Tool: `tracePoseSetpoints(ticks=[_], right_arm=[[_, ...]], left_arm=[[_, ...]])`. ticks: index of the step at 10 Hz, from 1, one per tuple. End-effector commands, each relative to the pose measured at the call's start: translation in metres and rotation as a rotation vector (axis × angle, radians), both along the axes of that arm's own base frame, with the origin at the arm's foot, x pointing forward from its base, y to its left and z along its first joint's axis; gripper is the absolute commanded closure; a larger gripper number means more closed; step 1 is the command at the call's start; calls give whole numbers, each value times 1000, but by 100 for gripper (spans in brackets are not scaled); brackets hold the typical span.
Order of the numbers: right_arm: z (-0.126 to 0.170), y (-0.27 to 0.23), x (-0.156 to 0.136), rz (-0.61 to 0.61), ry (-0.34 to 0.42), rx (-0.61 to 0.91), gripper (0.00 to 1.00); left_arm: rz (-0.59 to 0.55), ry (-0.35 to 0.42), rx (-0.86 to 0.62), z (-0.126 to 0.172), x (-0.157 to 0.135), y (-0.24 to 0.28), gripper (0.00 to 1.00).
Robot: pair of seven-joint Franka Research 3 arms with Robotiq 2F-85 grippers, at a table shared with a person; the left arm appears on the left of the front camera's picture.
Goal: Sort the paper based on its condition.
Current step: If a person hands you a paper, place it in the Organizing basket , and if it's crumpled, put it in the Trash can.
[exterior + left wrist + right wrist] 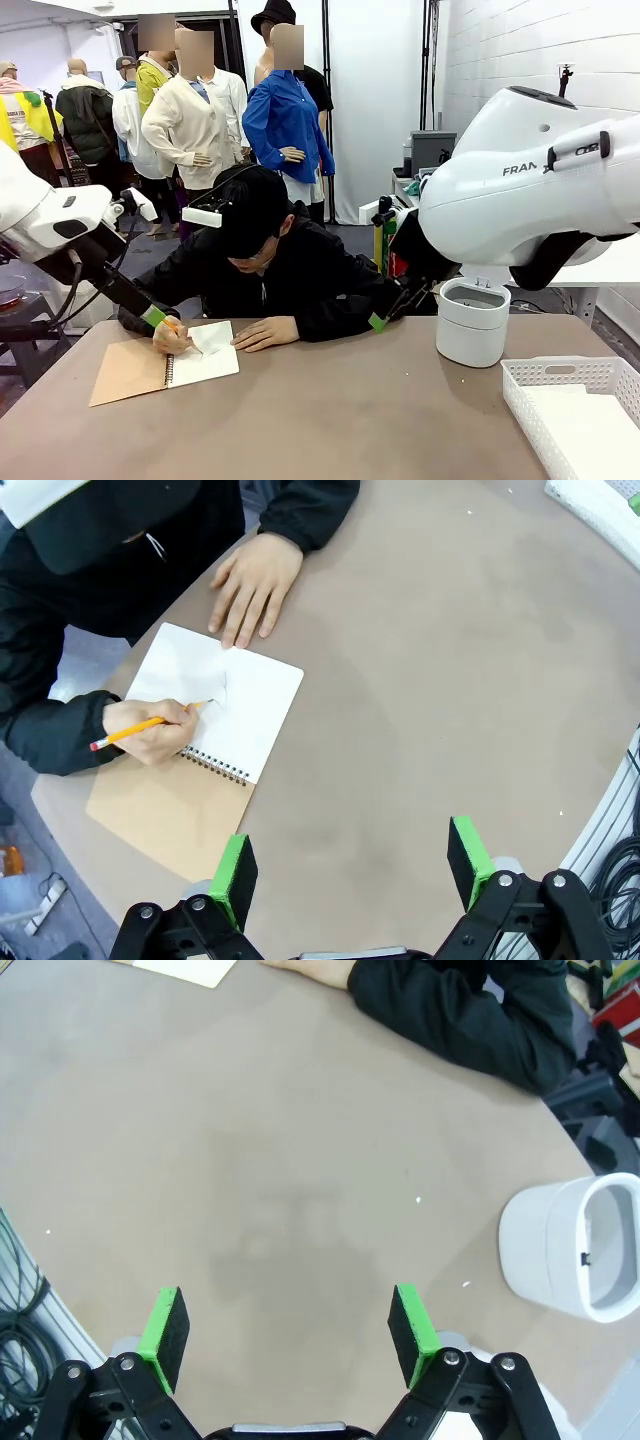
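Loose paper is in view in the white basket. A person at the far side writes with a yellow pencil (140,728) on the white page of a spiral notebook (165,368) with a tan cover, the other hand (250,580) flat beside it. In the left wrist view my left gripper (350,852) hangs open above bare table, just in front of the notebook (215,705), with nothing between its green pads. My right gripper (285,1312) is open too, over bare brown tabletop, holding nothing.
A round white bin (472,322) stands at the right of the table, also to the right in the right wrist view (575,1250). A white slotted basket (560,368) sits at the near right corner. The person's black sleeves rest on the far edge.
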State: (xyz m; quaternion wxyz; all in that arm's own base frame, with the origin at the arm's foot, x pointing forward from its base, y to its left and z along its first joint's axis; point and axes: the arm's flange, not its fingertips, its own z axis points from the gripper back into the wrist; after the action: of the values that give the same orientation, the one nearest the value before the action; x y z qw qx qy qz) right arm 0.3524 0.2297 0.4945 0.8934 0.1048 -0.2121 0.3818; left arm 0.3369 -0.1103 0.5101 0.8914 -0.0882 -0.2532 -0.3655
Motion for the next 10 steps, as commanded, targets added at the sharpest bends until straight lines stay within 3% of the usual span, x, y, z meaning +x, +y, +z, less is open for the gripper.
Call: tracePoseSetpoints(ticks=[1, 7, 10], right_arm=[[-8, 1, 0, -15, 21, -5, 0], [-5, -1, 1, -5, 10, -8, 0], [11, 26, 5, 61, 25, 82, 0]], left_arm=[[-3, 28, -1, -10, 3, -4, 0], [-6, 25, 9, -10, 4, -4, 0], [-73, 100, -98, 23, 5, 13, 0]])
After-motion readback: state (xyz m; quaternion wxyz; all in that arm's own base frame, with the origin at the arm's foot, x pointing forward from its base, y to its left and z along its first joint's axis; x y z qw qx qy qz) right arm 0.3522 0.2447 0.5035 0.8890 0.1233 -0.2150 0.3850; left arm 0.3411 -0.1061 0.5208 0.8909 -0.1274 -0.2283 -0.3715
